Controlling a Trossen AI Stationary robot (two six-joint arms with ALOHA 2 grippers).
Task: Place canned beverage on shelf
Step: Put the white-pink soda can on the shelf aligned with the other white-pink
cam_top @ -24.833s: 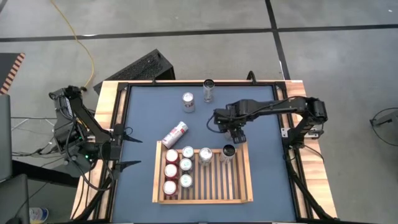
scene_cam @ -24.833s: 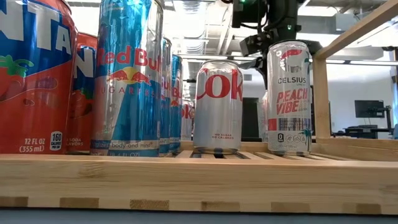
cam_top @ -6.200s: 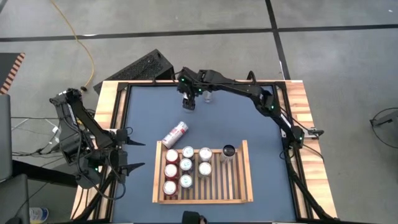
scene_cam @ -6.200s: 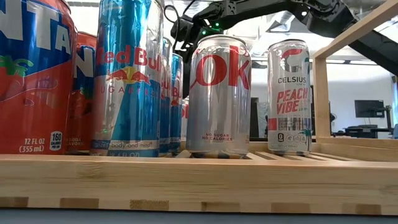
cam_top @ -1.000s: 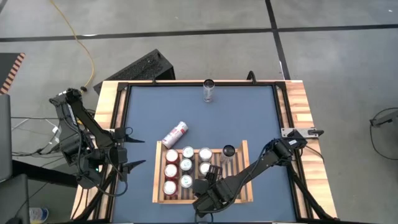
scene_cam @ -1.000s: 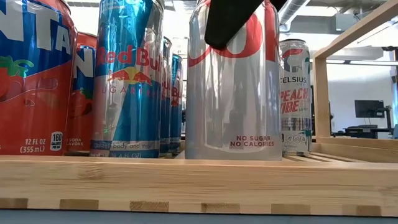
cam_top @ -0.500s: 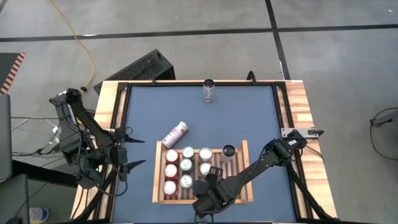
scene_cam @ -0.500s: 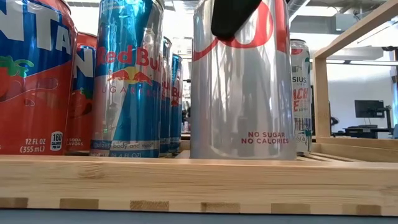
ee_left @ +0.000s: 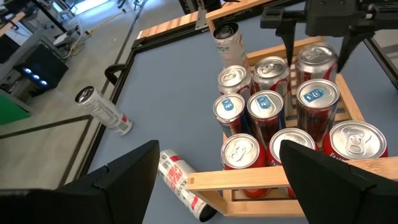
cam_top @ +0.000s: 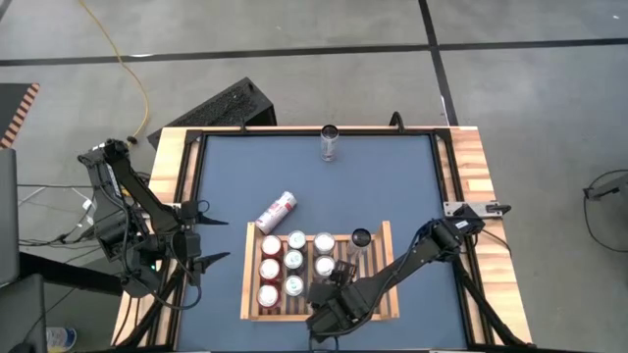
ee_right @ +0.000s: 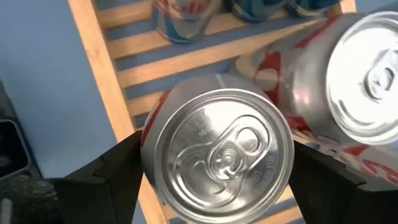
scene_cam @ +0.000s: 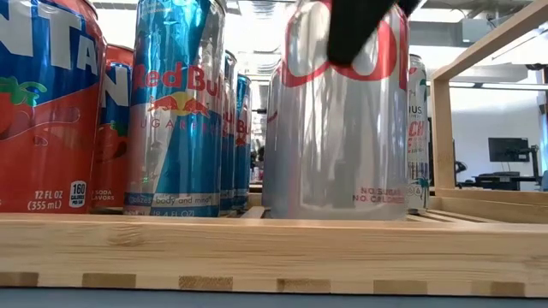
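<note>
1. Since a second ago, my right gripper (ee_right: 214,165) has spread wider around the silver cola can (ee_right: 217,152).
2. That can stands upright on the shelf (cam_top: 385,263), toward 6 o'clock on the surface (cam_top: 392,186).
3. My left gripper (cam_top: 201,235) waits open at 9 o'clock.

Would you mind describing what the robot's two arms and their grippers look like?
Both arms are dark, slender and jointed, with black cables running along them. The left gripper ends in two thin, pointed black fingers. The right gripper has a boxy black body with two narrow black fingers; up close, its fingers are broad, matte and unmarked.
</note>
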